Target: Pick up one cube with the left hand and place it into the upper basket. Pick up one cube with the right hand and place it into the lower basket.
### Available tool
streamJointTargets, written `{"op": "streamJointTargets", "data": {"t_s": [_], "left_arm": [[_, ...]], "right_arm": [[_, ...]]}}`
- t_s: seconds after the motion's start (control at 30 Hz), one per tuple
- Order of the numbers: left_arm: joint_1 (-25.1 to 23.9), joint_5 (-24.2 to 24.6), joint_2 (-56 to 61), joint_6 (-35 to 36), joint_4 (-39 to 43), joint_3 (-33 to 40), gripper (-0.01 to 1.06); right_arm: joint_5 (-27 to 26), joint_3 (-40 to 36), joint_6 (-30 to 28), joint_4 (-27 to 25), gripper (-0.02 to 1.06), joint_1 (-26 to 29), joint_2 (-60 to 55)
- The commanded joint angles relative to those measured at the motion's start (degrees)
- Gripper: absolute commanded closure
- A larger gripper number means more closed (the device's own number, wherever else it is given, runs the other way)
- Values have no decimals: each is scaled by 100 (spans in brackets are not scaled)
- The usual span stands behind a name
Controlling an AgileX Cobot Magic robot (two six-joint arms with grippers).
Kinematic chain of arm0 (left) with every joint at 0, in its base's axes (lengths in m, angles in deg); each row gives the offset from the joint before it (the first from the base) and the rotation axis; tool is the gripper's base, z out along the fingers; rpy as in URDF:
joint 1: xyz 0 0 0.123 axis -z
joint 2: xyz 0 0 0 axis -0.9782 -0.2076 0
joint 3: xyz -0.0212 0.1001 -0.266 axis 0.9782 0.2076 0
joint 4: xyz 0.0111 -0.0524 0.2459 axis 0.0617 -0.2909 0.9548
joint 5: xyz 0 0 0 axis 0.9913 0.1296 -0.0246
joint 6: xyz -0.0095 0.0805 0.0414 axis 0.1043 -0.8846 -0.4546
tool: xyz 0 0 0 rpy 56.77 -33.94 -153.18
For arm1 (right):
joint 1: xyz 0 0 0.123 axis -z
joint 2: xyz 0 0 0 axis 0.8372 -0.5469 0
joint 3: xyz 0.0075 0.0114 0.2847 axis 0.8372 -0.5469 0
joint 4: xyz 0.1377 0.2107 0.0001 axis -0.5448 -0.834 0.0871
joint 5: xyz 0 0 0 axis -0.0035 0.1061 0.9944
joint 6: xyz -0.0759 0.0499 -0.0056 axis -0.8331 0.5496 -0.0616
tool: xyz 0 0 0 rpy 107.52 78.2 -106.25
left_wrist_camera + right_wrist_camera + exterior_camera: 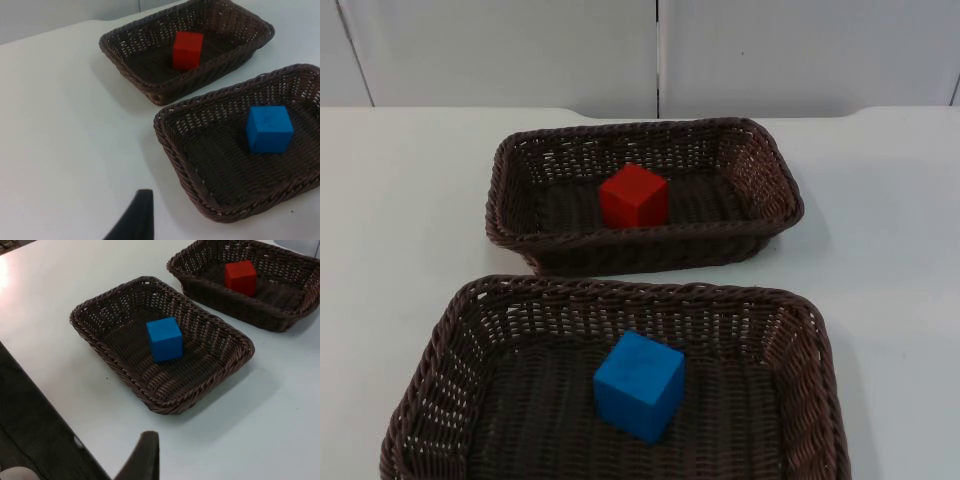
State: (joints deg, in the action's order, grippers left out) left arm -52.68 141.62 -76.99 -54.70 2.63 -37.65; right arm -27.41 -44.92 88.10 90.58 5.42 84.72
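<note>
A red cube (633, 195) sits inside the upper brown wicker basket (760, 175), near its front wall. A blue cube (639, 385) rests in the middle of the lower brown wicker basket (460, 330). Both cubes stand free with nothing touching them. My left gripper (136, 219) hangs back over bare table to the left of the two baskets, where the red cube (187, 49) and blue cube (268, 128) lie well ahead of it. My right gripper (142, 457) waits over the table to the right of the baskets, away from the blue cube (164, 338) and red cube (240, 276).
White table (400, 200) surrounds both baskets, with a grey partition wall (520, 50) behind. The right wrist view shows the table's edge (45, 405) and dark floor beyond it.
</note>
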Motion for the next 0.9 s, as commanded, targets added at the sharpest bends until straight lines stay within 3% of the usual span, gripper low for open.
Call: {"op": "streamJointTargets", "data": {"t_s": [0.0,0.13,0.23,0.87], "left_arm": [[-6,12,25,10,-4,28,0],[-6,12,25,10,-4,28,0],[-6,12,25,10,-4,28,0],[-6,12,25,10,-4,28,0]], "right_arm": [[-12,-39,-56,28,16,-39,23],[-12,-39,-54,17,14,-39,23],[-12,-39,-54,17,-1,-39,23],[-24,-39,-69,6,-1,30,23]]}}
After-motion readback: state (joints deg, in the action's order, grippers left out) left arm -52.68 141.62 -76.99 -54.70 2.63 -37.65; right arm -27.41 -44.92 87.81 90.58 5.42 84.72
